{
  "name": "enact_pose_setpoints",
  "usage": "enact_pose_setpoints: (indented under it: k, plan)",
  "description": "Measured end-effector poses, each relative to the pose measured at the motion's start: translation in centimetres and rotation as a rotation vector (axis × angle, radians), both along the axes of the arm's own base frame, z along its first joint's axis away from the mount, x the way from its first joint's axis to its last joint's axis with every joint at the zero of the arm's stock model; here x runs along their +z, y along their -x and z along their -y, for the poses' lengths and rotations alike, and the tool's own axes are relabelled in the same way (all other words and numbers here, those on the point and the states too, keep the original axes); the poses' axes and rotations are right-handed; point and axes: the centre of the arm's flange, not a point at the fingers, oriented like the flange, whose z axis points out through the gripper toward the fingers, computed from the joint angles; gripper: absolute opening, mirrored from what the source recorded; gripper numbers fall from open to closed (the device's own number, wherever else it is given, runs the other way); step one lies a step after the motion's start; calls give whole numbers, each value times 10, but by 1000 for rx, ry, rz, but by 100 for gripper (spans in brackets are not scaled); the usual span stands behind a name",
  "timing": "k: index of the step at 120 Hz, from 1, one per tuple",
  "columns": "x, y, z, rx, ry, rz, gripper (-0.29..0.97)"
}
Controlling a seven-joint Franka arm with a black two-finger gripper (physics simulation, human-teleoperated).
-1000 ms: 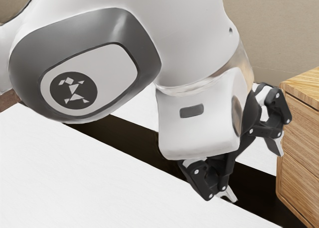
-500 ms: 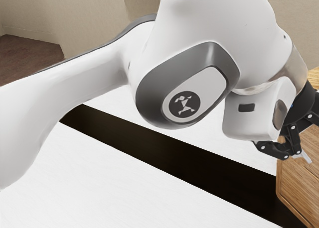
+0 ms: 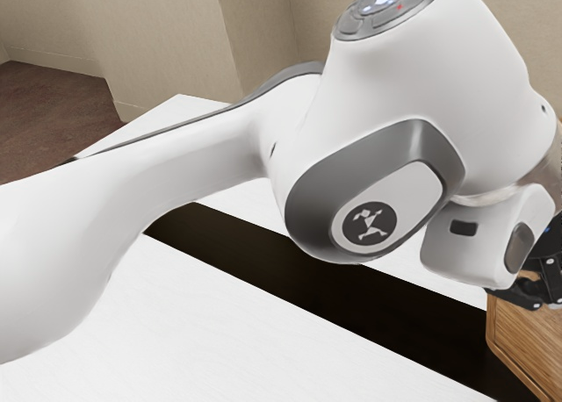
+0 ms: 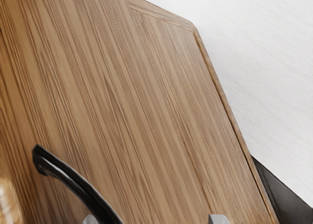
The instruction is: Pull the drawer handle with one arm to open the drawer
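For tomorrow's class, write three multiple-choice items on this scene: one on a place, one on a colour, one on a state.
1. In the exterior view, the wooden cabinet is at: A lower right; B upper left; C centre.
2. The drawer handle is: A silver; B black; C red.
3. The arm is: A folded away from the cabinet; B reaching to it; C pointing straight up.
Key: A, it sits in that corner; B, dark against the wood; B, the gripper is at the cabinet's drawer front.
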Motion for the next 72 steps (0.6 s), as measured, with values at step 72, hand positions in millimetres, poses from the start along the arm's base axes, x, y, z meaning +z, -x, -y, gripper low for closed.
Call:
enact_pose_setpoints:
  k: [72]
  plan:
    - [-2,64,-32,98,-30,-8,-9]
